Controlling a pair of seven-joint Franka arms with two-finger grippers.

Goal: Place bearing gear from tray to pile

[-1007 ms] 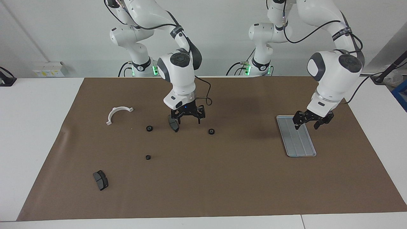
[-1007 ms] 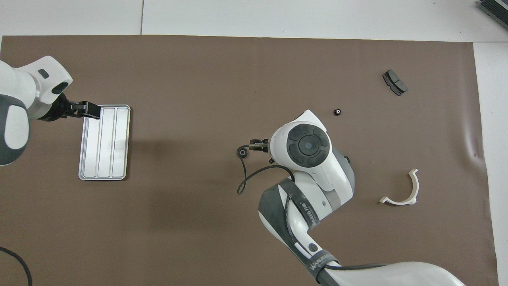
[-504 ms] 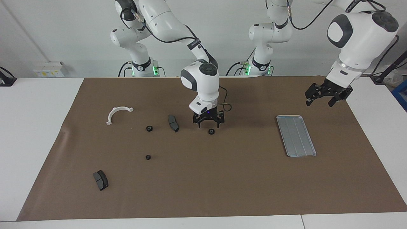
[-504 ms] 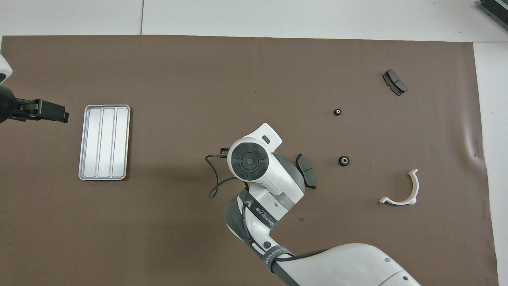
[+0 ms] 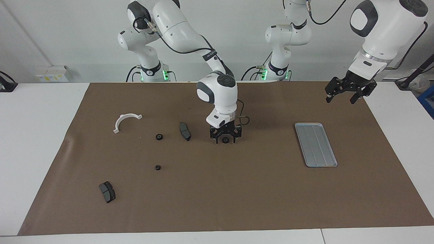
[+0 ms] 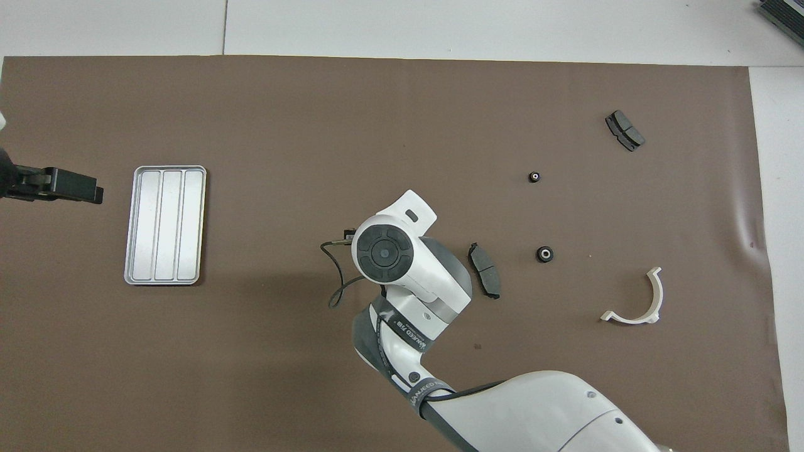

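Facing view: we see the right gripper (image 5: 225, 139) down at the mat, its fingers straddling a small black bearing gear (image 5: 225, 140) that lies between the tray (image 5: 315, 144) and the nearest brake pad (image 5: 184, 131). The fingers do not yet pinch the gear. The tray is bare. The left gripper (image 5: 349, 92) hangs high, jaws spread, holding nothing; that arm waits.

Overhead view: the right arm's wrist hides the gear and the fingertips. Two more gears (image 6: 544, 254) (image 6: 534, 177) lie among the white bracket (image 6: 635, 300) and the other brake pad (image 6: 624, 130).

Our judgement: close squarely across the gear's rim, confirm a firm hold before lifting, then carry it low toward the bracket and pads and release it clear of the other parts.
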